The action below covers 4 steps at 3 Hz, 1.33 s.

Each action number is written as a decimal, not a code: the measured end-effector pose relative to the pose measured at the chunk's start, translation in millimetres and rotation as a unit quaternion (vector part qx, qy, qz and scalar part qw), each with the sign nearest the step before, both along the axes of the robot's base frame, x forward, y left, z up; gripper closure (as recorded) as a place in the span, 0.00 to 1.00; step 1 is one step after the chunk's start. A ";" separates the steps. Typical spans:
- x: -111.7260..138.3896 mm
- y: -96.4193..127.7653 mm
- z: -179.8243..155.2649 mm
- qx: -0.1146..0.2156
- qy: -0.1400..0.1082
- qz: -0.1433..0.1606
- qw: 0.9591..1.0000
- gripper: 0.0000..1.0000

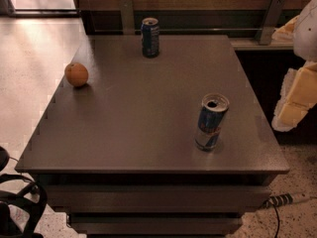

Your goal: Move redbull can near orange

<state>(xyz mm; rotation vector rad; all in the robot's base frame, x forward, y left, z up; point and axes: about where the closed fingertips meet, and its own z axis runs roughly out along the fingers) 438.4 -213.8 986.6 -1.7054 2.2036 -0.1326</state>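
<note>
The redbull can (pixel 212 122), slim, blue and silver with an open silver top, stands upright on the dark table (pixel 133 118), toward its front right. The orange (pixel 76 74) lies near the table's left edge, far from the can. My gripper (pixel 296 95) shows as a white and cream shape at the right edge of the view, beyond the table's right side. It is to the right of the redbull can and apart from it, holding nothing that I can see.
A wider dark-blue can (pixel 150 37) stands upright at the table's back edge. A black chair (pixel 20 202) is at the lower left. A cable (pixel 285 200) lies on the floor at the lower right. A railing runs behind the table.
</note>
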 end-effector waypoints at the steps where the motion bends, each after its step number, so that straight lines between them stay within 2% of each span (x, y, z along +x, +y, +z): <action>1: 0.0 0.0 0.1 0.000 0.000 0.000 1.000 0.00; 2: 0.7 -3.1 -9.5 0.029 0.010 0.008 1.000 0.00; 3: -1.5 -7.7 -40.8 0.102 0.023 0.029 0.994 0.00; 4: -7.6 -1.7 -66.6 0.190 0.020 0.049 0.980 0.00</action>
